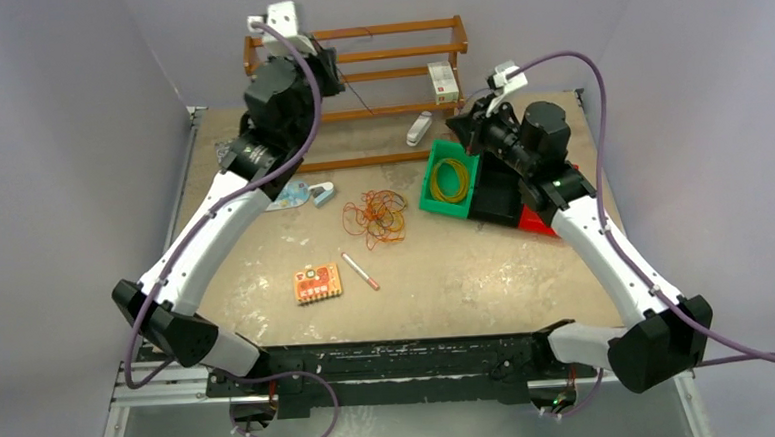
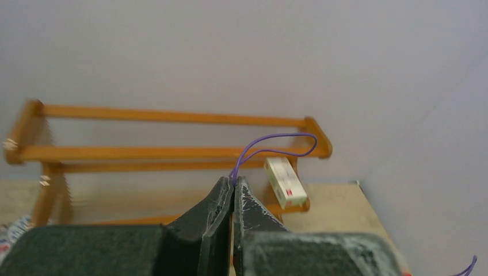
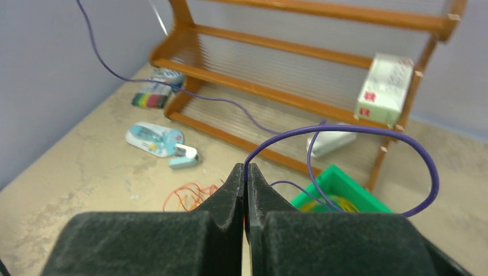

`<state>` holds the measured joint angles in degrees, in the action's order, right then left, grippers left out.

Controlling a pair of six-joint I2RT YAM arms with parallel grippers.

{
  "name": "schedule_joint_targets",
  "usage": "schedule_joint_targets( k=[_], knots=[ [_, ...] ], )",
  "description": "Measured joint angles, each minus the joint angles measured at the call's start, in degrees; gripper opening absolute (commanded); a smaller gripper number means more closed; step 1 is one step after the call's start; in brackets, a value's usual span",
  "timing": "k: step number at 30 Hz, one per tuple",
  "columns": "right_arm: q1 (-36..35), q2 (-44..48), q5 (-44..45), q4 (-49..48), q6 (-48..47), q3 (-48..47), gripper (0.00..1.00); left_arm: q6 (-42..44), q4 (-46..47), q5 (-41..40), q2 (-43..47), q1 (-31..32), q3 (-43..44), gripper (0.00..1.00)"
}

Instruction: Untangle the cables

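The left fingers [image 2: 221, 198] and right fingers [image 3: 233, 187] are each pressed together, pinching one purple cable [image 3: 357, 127] that loops beyond their tips. The orange tangle [image 1: 375, 217] lies below, between them, on the surface [image 1: 467, 274]. Best to draw the fingers apart slowly and clear of the rack [image 1: 395, 52].

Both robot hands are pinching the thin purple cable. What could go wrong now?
1. The left gripper and right gripper both have their jaws shut on the thin purple cable. Pulling apart too hard might strain it or make it slip out.
2. The cable runs across the wooden rack, so it could snag there.
3. A loop hangs near the green bin and might catch its edge.
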<state>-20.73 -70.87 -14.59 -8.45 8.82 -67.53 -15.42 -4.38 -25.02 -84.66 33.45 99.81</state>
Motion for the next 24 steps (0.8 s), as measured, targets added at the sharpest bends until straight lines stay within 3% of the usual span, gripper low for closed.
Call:
schedule_joint_targets(
  k=[5, 11, 24],
  knots=[
    [4.2, 3.3, 1.2, 3.5, 1.2, 3.8, 0.0, -7.4, -0.9, 7.2, -3.5, 0.0, -6.6, 0.0],
    [10.2, 7.9, 4.8, 5.5, 2.8, 7.7, 0.0, -12.7, -0.7, 16.5, -11.3, 0.5, -7.6, 0.0],
    [17.2, 9.3, 9.3, 6.3, 5.1, 15.3, 0.0, -15.5, -1.2, 24.7, -30.3, 8.9, 4.8, 0.0]
  ],
)
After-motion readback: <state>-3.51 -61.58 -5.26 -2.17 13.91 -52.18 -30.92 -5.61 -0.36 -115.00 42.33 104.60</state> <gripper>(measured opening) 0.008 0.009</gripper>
